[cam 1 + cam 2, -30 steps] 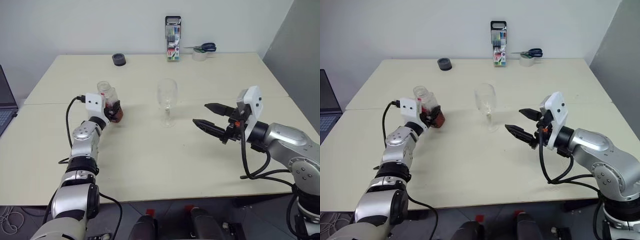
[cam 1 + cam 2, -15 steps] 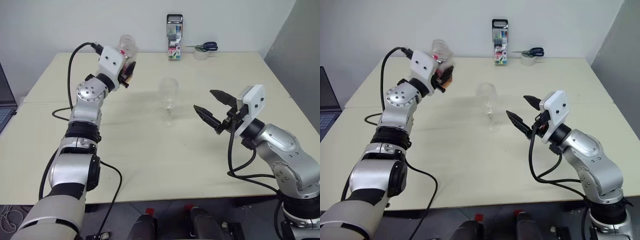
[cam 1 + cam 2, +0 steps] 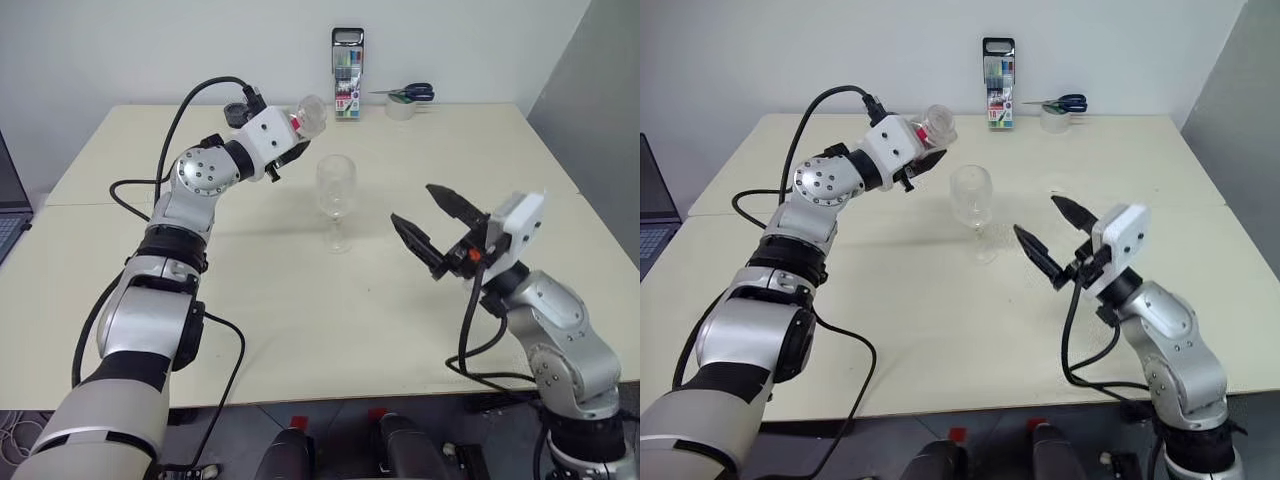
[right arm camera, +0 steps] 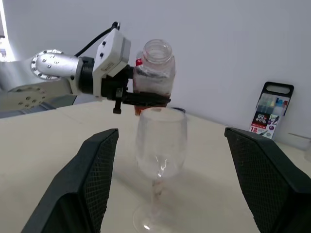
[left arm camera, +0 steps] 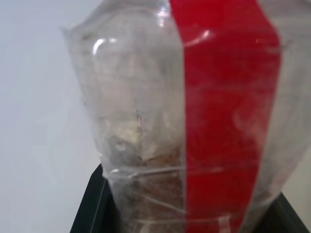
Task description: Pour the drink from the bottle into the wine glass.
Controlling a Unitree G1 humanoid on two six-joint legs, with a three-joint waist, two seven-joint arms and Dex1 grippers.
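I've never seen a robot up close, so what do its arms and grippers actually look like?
Both arms are chunky silver-grey metal segments with dark joints and loose black cables. Each wrist carries a white box. The left gripper and right gripper each have two pointed black fingers with textured pads.

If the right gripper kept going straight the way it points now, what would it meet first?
Most likely the wine glass: seen from the right wrist, it stands centred between the open right gripper's fingers, with the bottle held behind and above it. How near it is stays unclear.
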